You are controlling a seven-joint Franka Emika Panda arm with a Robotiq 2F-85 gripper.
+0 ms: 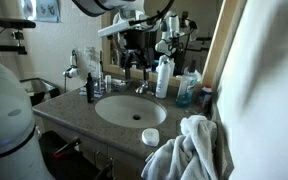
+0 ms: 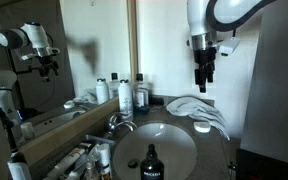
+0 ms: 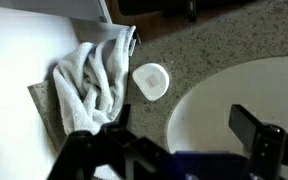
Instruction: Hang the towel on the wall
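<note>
The towel [image 1: 189,150] is a rumpled pale terry cloth heaped on the granite counter beside the sink, up against the off-white wall [image 1: 269,70]. It also shows in an exterior view [image 2: 196,106] and in the wrist view [image 3: 92,75]. My gripper [image 2: 204,78] hangs well above the counter, over the gap between sink and towel, pointing down. In the wrist view the gripper [image 3: 184,128] has its fingers wide apart with nothing between them. The wall also shows in the wrist view [image 3: 24,45] and beside the wooden mirror frame [image 2: 159,45].
A small round white soap dish [image 3: 151,80] lies between the towel and the white sink basin [image 3: 249,100]. Bottles [image 1: 164,76] and a faucet [image 1: 142,88] stand along the mirror [image 2: 44,60]. A dark bottle [image 2: 151,160] is in the foreground.
</note>
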